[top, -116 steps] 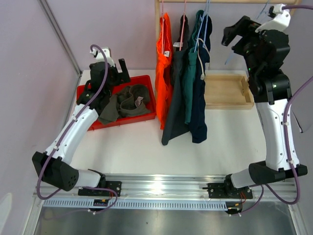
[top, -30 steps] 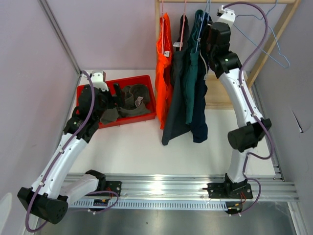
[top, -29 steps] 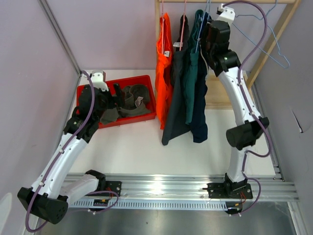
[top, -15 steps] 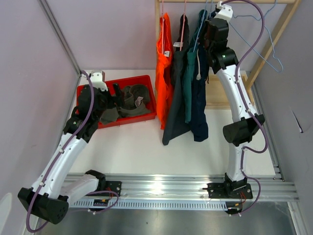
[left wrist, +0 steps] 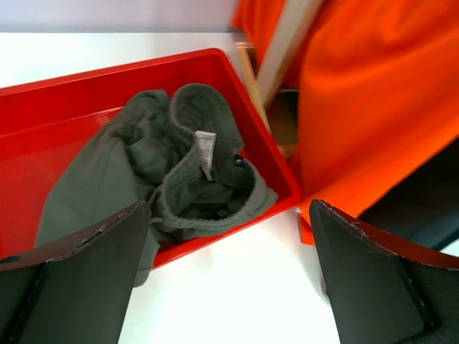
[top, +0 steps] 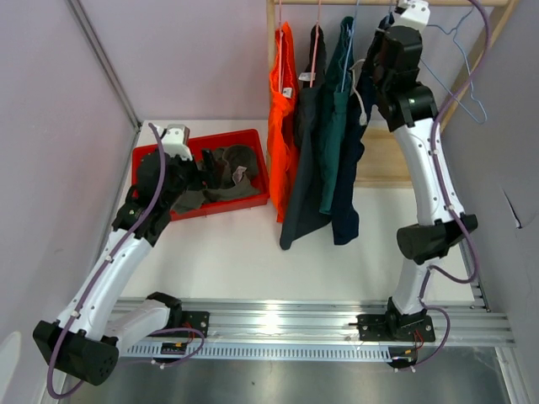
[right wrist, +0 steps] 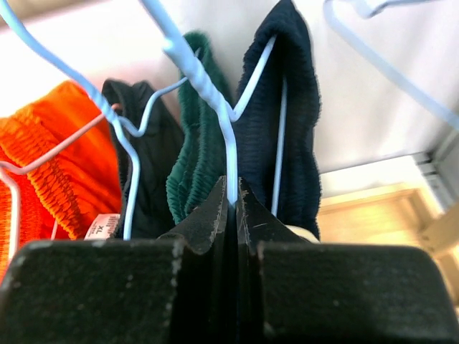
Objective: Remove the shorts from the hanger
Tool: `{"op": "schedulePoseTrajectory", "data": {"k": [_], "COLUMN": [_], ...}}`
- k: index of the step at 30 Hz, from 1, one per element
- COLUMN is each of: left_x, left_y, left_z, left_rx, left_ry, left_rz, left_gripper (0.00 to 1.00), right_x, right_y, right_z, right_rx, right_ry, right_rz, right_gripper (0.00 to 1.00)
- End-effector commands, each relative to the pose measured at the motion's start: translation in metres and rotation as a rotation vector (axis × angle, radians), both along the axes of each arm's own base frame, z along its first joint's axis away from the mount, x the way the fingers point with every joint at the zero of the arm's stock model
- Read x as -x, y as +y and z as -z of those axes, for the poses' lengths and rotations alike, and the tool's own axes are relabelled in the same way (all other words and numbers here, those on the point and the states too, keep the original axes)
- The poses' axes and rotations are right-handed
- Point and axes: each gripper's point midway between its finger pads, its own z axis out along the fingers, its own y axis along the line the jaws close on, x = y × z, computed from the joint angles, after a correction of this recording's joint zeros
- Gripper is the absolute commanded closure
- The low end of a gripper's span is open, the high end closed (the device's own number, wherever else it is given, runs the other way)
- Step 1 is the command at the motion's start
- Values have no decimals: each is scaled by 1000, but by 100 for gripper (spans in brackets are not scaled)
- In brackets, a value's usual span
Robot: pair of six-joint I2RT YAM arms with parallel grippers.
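Four shorts hang in a row on the rack: orange (top: 283,109), charcoal grey (top: 301,177), teal (top: 328,143) and navy (top: 345,194). My right gripper (right wrist: 231,195) is up at their tops, shut on the light-blue wire neck of a hanger (right wrist: 208,86). That hanger's arms run into the navy shorts (right wrist: 294,107), next to the teal shorts (right wrist: 192,158). The dark olive shorts (left wrist: 193,165) lie crumpled in the red bin (left wrist: 107,72). Near the bin's front right corner my left gripper (left wrist: 229,287) hangs open over the table, holding nothing.
A wooden tray (top: 392,160) lies on the table behind the navy shorts. Empty wire hangers (top: 459,50) hang at the rack's right end by its slanted wooden post (top: 480,59). The red bin (top: 147,156) sits at the back left.
My right gripper has closed on the hanger's wire and moved right with it. The top of the navy shorts swung right with it. The left arm has moved across and a little down.
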Motion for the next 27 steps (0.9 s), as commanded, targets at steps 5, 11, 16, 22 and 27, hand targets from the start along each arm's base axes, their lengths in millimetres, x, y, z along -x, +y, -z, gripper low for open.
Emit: {"op": "schedulePoseTrajectory", "data": {"k": [5, 11, 16, 22, 27], "left_x": [33, 97, 152, 190, 192], "left_y": [-79, -177, -248, -321, -356], "left_z": [-74, -105, -121, -101, -93], "left_rx": [37, 66, 179, 158, 117], "left_ry": [-204, -267, -305, -296, -315], "left_rz": [365, 683, 878, 988, 955], "left_gripper": [1, 1, 1, 1, 1], "right_x": [85, 120, 169, 198, 214], "right_y": [-38, -39, -41, -31, -24], "right_z": [-75, -37, -33, -24, -25], "right_rx": [-57, -116, -165, -232, -262], "right_ry": [-175, -117, -128, -111, -109], "right_rz": [45, 32, 28, -5, -31], "right_gripper": [100, 100, 100, 100, 100]}}
